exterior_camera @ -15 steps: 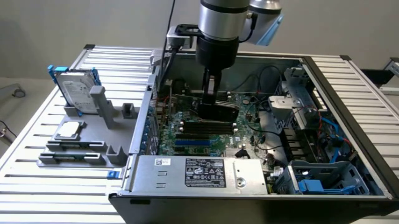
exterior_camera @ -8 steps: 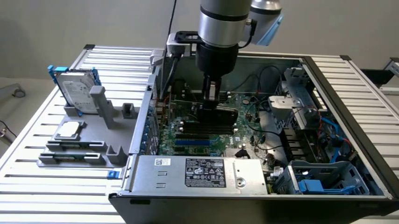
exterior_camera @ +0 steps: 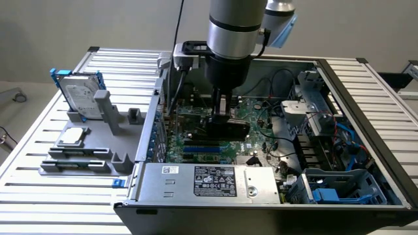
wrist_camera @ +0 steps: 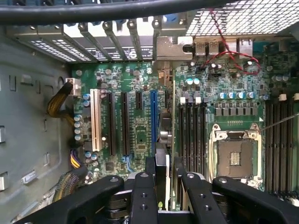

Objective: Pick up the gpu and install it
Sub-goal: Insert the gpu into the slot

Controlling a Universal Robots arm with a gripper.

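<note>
We note the gpu (wrist_camera: 164,134) standing on edge over the motherboard (wrist_camera: 140,140), long axis parallel to the expansion slots (wrist_camera: 125,123), clamped in the tool (wrist_camera: 163,164), jaws barely apart.

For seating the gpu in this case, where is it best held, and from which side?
Probably by its top edge, from above, clamped across the two flat faces, as the gripper holds it. The thin gpu stands on edge over the motherboard, and its lower edge has to stay free for a slot.
</note>
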